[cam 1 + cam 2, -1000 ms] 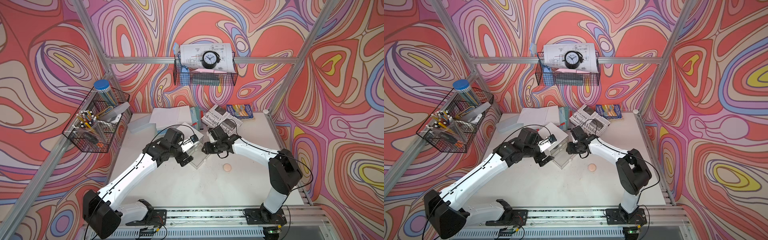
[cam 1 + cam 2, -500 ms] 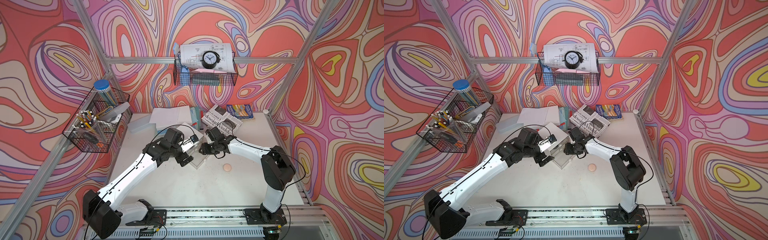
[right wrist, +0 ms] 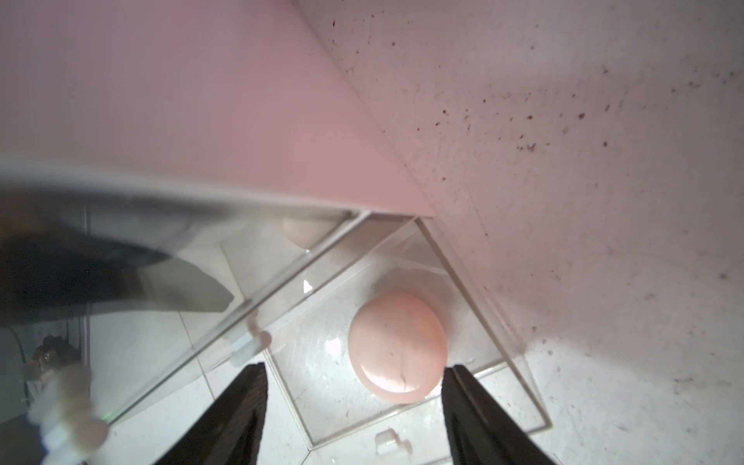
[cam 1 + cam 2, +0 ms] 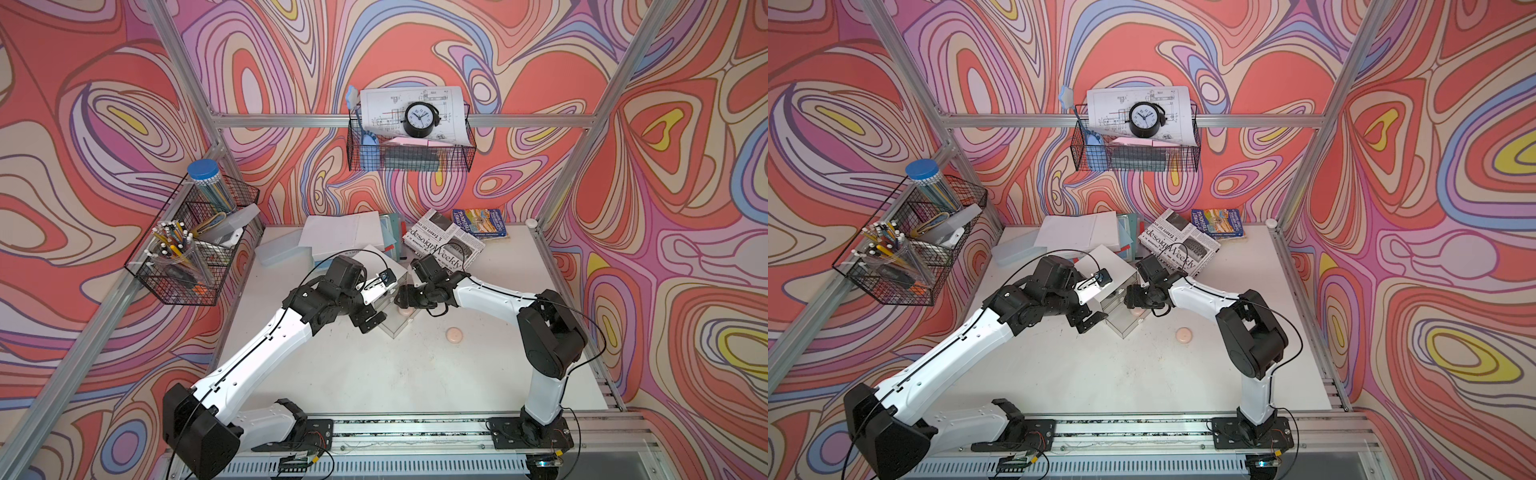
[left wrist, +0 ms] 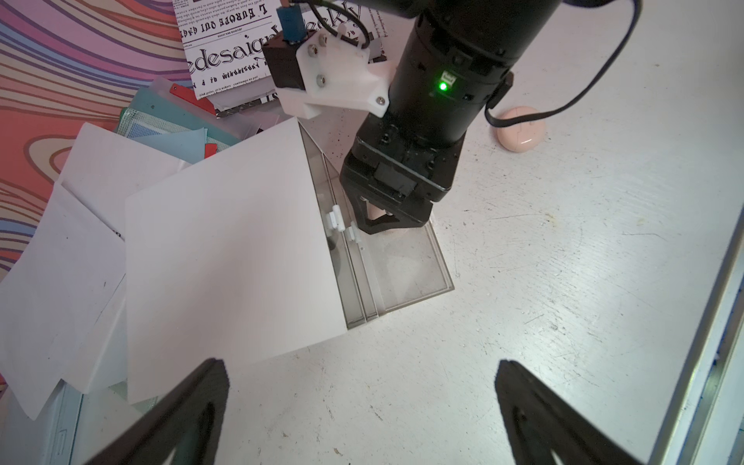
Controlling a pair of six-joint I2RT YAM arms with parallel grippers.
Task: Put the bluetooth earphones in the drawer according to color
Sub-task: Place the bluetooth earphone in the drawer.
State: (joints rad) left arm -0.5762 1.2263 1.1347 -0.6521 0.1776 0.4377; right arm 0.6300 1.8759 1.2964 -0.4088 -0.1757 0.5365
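My right claw (image 3: 356,365) stood apart above a pink earphone case (image 3: 396,346) lying inside the open clear drawer (image 3: 483,322). My left claw (image 5: 360,364) was apart too. The other pink case (image 4: 454,335) lay on the tabletop (image 4: 374,374).

top pair: both perched high up on the arm-base side of the drawer box (image 4: 392,262), tilted down toward the back wall. They're far off, so the whole counter (image 4: 374,374) and both arms fit.
left wrist: above the drawer box and moderately near, looking down over its lid and the open drawer (image 5: 406,265), past the left end effector (image 5: 360,362).
right wrist: basically nose-down over the open drawer, hugging the drawer box's side, so close it's blurry. The right end effector (image 3: 354,368) frames it.
shared: all four catch the open drawer and the counter next to the drawer box. The top views are near-identical.
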